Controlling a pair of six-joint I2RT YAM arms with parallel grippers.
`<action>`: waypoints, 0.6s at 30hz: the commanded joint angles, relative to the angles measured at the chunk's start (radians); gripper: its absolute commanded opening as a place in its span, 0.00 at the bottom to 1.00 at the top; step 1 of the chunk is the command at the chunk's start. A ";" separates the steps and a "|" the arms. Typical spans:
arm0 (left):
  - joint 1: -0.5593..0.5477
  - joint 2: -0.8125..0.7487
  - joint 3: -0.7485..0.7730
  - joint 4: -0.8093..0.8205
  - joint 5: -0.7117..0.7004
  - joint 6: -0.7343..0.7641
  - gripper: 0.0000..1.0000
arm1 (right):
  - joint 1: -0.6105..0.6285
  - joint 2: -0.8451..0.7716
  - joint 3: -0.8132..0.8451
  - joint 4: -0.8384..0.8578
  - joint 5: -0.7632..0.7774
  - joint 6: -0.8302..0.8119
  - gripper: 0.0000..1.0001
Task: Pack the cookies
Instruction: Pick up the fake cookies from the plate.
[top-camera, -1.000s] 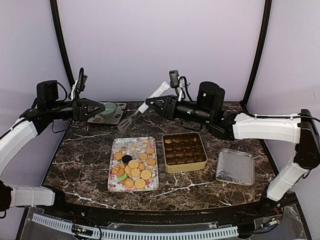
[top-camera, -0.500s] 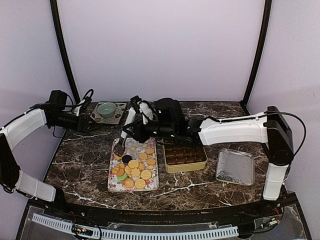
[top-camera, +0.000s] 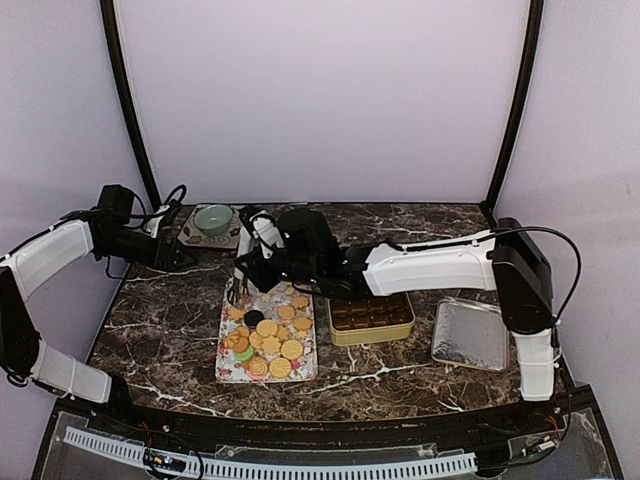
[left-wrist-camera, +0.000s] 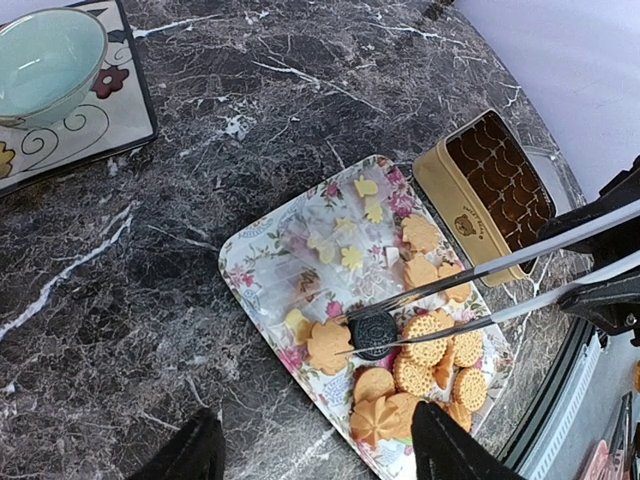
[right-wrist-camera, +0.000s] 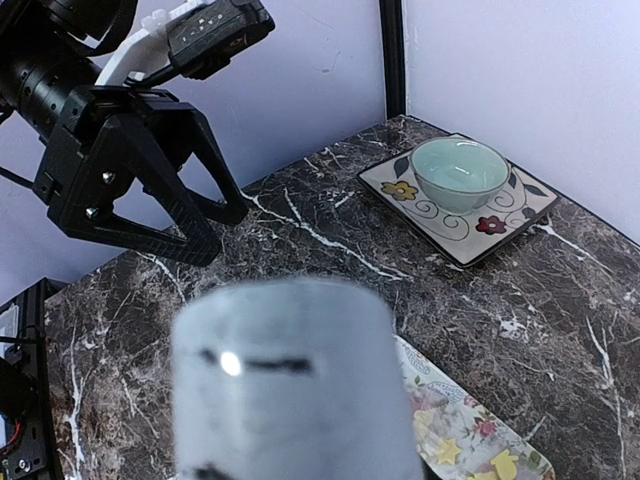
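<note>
The cookies (top-camera: 268, 338) lie heaped on the near half of a flower-patterned tray (top-camera: 240, 292), mostly golden (left-wrist-camera: 420, 372). One dark round cookie (left-wrist-camera: 374, 330) lies among them. My right gripper (top-camera: 262, 262) is shut on metal tongs (left-wrist-camera: 480, 290). The tong tips stand by a golden cookie beside the dark one, and I cannot tell whether they pinch it. In the right wrist view a blurred grey shape (right-wrist-camera: 290, 390) hides my own fingers. My left gripper (left-wrist-camera: 315, 455) hangs open and empty over the marble, left of the tray.
A gold tin (top-camera: 372, 313) with brown paper cups stands right of the tray, its lid (top-camera: 470, 335) further right. A pale green bowl (top-camera: 213, 217) on a square plate (left-wrist-camera: 110, 110) sits at the back left. The left gripper (right-wrist-camera: 150, 170) shows open in the right wrist view.
My right arm swung left and down, bringing the tongs from the back of the table over the tray, by a golden cookie beside the dark one. The left arm drew back and lowered at the left.
</note>
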 joint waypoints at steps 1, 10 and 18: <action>0.008 -0.039 -0.012 0.006 -0.001 0.011 0.67 | 0.021 0.021 0.037 0.059 0.043 -0.021 0.33; 0.007 -0.052 -0.017 0.005 0.006 0.005 0.67 | 0.034 0.051 0.055 0.070 0.036 -0.020 0.42; 0.007 -0.067 -0.019 0.009 0.018 -0.002 0.67 | 0.038 0.084 0.089 0.070 0.040 -0.029 0.42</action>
